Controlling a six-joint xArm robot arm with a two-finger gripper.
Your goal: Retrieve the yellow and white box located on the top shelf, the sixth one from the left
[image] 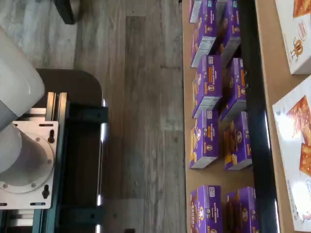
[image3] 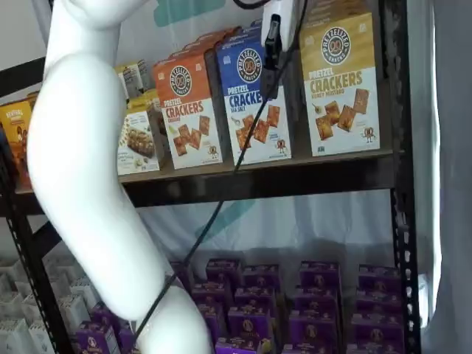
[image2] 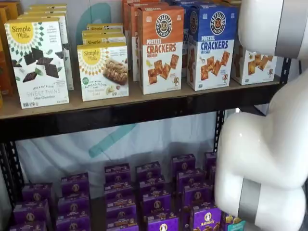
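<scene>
Pincer (image3: 274, 40) hangs side-on just left of the yellow and white box (image3: 341, 88) at the top shelf (image3: 295, 177) right end. Fingers read as apart. Shift right, centre on the box, and avoid the blue box (image3: 254, 99) when closing.

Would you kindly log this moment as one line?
hand: high before blue box, grip unclear | yellow box: untouched on top shelf

A yellow top and a white base printed with brown square crackers are shown on the yellow and white box (image3: 341, 85); orange over white is seen on the cheddar box (image2: 160, 48), blue over white on the sea-salt box (image2: 210, 44); purple is worn by the Annie's boxes (image: 206, 138); the top shelf (image2: 120, 103) is tan, railed in black.
</scene>
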